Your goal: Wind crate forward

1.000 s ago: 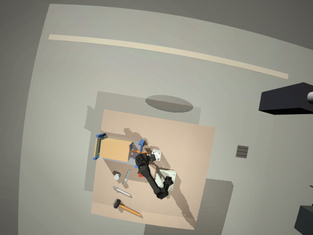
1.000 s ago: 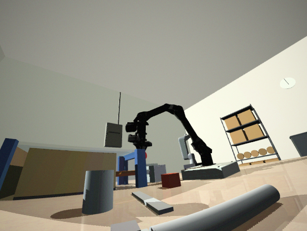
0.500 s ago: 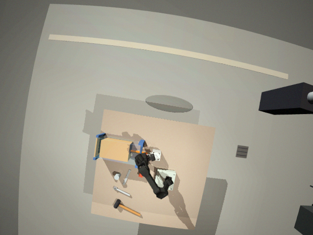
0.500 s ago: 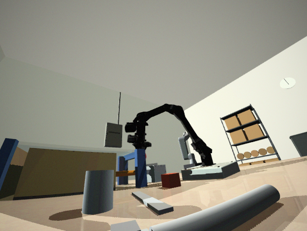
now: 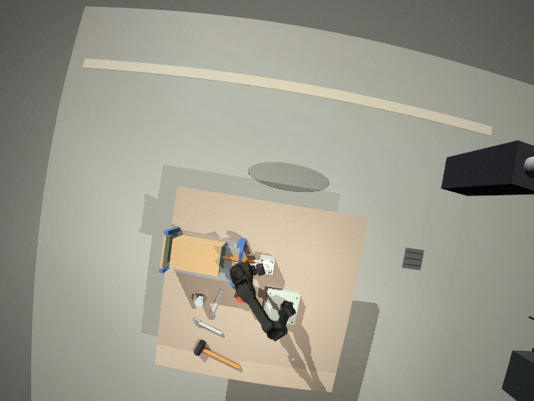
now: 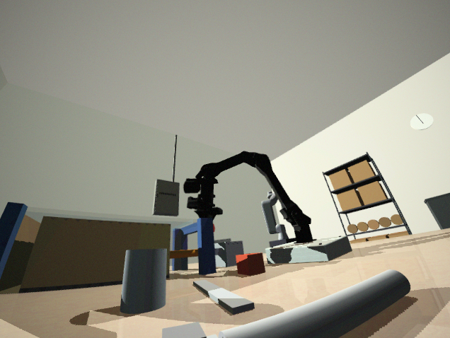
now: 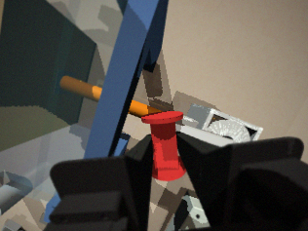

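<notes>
The tan crate (image 5: 196,255) (image 6: 97,250) sits flat inside the clear-panelled cubby. A gap separates its front from the blue steel frame (image 5: 241,244) (image 6: 206,247) (image 7: 113,87). An orange rod (image 6: 183,253) (image 7: 80,87) runs from the crate through the frame toward the winch (image 5: 268,269) (image 7: 226,131). A grey crank arm (image 7: 202,135) reaches from the winch top toward the upright red knob (image 7: 165,140). My gripper (image 7: 163,136) is shut on this knob, just outside the frame. The crank's square key is hidden.
A red block (image 5: 239,299) (image 6: 250,264) lies near the frame's lower end. A grey cylinder (image 5: 199,300) (image 6: 143,281), a flat grey bar (image 5: 217,301) (image 6: 223,295), a silver tool (image 5: 209,326) and a mallet (image 5: 220,357) are on the cubby's near side.
</notes>
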